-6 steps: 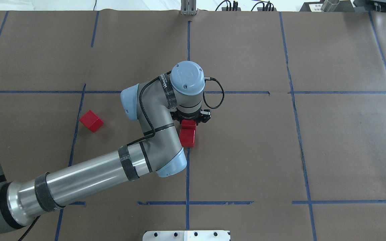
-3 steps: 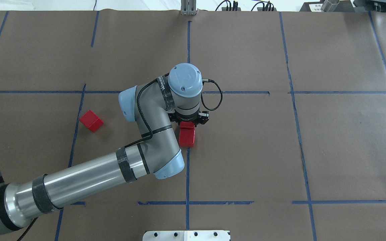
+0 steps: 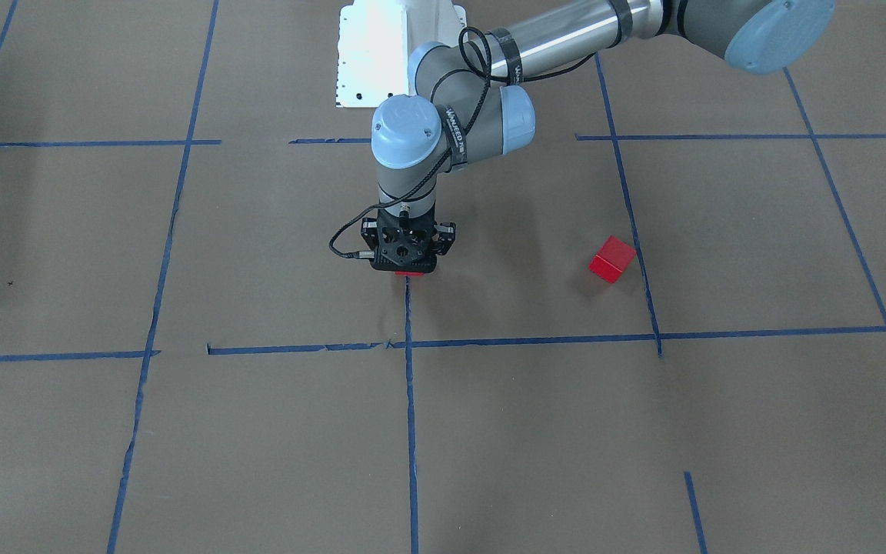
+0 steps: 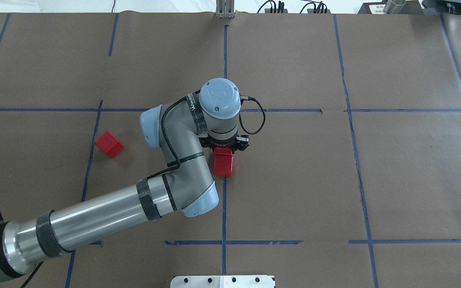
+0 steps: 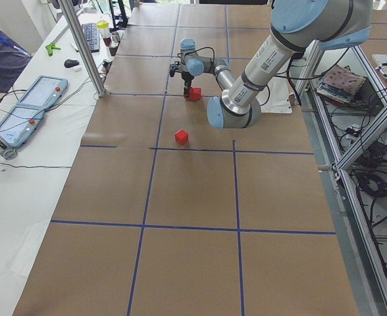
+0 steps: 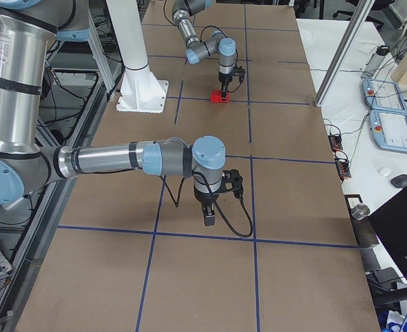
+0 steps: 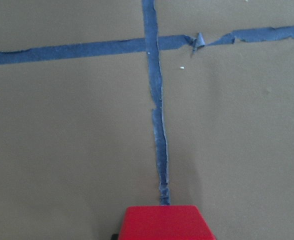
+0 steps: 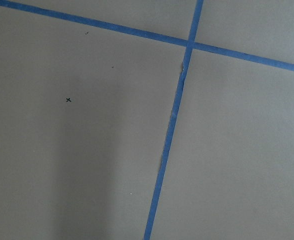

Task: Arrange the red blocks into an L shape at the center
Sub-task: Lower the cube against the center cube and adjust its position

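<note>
My left gripper (image 4: 223, 149) hangs low over the center tape line (image 4: 224, 208), shut on a red block (image 4: 222, 151). That block fills the bottom edge of the left wrist view (image 7: 164, 222). It sits against a second red block (image 4: 223, 166) resting on the paper just nearer the robot. In the front view only a red sliver of block (image 3: 410, 273) shows under the gripper (image 3: 406, 269). A third red block (image 4: 109, 144) lies alone to the left, also seen as (image 3: 611, 259). My right gripper (image 6: 209, 220) shows only in the right side view, empty, so I cannot tell whether it is open or shut.
The white base plate (image 3: 381, 54) sits at the robot's side of the table. Blue tape lines (image 3: 535, 338) grid the brown paper. A side bench holds teach pendants (image 5: 22, 112) next to a metal post (image 5: 88, 52).
My left gripper has shifted slightly left with its red block, bringing it in line with the block resting on the paper. The lone block at left has not moved.
</note>
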### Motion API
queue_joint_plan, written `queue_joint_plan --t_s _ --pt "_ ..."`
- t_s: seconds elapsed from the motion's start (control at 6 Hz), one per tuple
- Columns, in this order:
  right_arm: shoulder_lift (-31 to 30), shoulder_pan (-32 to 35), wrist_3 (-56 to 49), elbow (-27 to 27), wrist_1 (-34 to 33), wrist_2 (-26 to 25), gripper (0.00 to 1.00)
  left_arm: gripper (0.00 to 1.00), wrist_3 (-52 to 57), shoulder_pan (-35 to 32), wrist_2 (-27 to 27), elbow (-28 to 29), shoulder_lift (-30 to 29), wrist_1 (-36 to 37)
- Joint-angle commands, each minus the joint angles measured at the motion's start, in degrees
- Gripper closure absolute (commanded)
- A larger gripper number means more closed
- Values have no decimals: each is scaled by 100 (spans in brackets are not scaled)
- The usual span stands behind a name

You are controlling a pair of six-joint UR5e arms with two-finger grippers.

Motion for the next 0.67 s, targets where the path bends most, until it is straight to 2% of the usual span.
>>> queue_joint_plan --t_s 0.0,0.5 --pt "0 0 0 1 0 0 0 77 -171 77 9 -1 -14 -9" --pt "9 0 0 -17 0 0 0 76 -173 77 0 -1 -6 -9"
